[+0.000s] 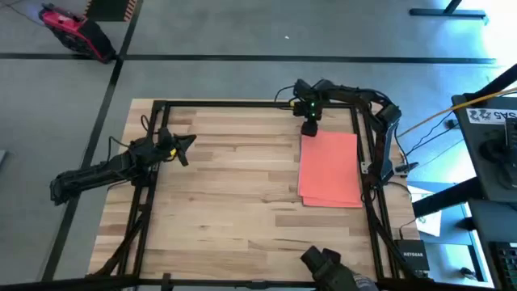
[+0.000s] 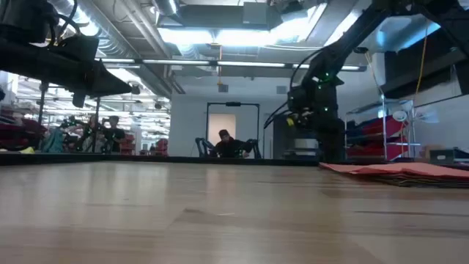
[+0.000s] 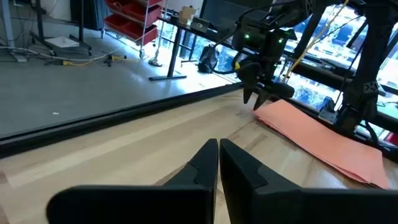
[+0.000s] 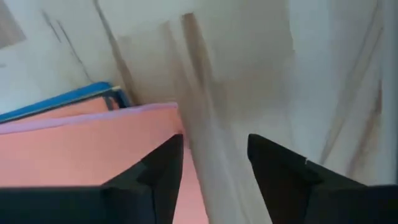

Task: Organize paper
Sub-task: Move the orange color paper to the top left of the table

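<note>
A stack of paper (image 1: 329,168) lies flat on the wooden table at the right, an orange sheet on top. In the right wrist view, pink and blue edges (image 4: 74,98) show under the orange sheet (image 4: 81,149). My right gripper (image 1: 309,128) is open at the stack's far left corner, pointing down. One finger (image 4: 163,163) is over that corner, the other (image 4: 273,165) over bare wood. My left gripper (image 1: 187,149) is shut, held above the table's left part and pointing toward the stack (image 3: 317,134). My right gripper stands over the far left corner (image 4: 174,124) of the top orange sheet, coming from above. I cannot tell whether the finger over the corner touches the paper. The stack lies flat on the table.
A black frame (image 1: 242,103) runs along the table's far, left and right edges. A dark camera mount (image 1: 323,260) sits at the near edge. Bare wood (image 1: 234,186) spreads between the two arms. People sit in the room behind the table (image 2: 227,143).
</note>
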Robot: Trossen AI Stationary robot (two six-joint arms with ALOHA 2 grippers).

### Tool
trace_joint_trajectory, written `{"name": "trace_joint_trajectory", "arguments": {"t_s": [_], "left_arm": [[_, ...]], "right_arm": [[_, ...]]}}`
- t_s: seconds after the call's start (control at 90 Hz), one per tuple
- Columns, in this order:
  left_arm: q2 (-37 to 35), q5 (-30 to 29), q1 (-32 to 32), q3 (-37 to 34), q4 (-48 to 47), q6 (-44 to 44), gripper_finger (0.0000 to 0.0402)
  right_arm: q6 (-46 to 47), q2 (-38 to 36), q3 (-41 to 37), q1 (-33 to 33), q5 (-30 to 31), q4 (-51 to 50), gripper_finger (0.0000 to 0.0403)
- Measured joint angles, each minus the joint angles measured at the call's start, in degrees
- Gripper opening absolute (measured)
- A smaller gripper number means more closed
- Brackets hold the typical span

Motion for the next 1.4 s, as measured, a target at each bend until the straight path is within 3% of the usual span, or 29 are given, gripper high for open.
{"name": "trace_joint_trajectory", "arguments": {"t_s": [0.344, 0.511, 0.644, 0.867, 1.289, 1.4], "left_arm": [[0.02, 0.02, -0.02, -0.02, 0.00, 0.00, 0.0000], [0.01, 0.00, -0.01, -0.02, 0.00, -0.01, 0.0000], [0.02, 0.00, -0.02, -0.02, 0.00, 0.04, 0.0000], [0.02, 0.00, -0.02, -0.02, 0.00, 1.32, 0.0000], [0.01, 0.00, -0.02, -0.01, 0.00, 1.27, 0.0000], [0.01, 0.00, -0.01, -0.02, 0.00, 1.27, 0.0000]], "right_arm": [[-0.07, 2.47, 0.02, -0.23, -8.71, -2.81, 0.0175], [-0.16, 3.39, 0.13, -0.26, -9.23, -2.74, 0.0170], [-0.10, 3.45, 0.73, -0.23, -7.86, -3.12, 0.0131], [-1.48, 3.56, 3.29, -0.23, -5.37, -2.37, 0.0011], [0.07, 3.56, 12.00, -0.18, -5.89, 0.84, 0.0001], [3.56, 3.56, 15.06, -0.16, -8.60, 2.14, 0.0000]]}}
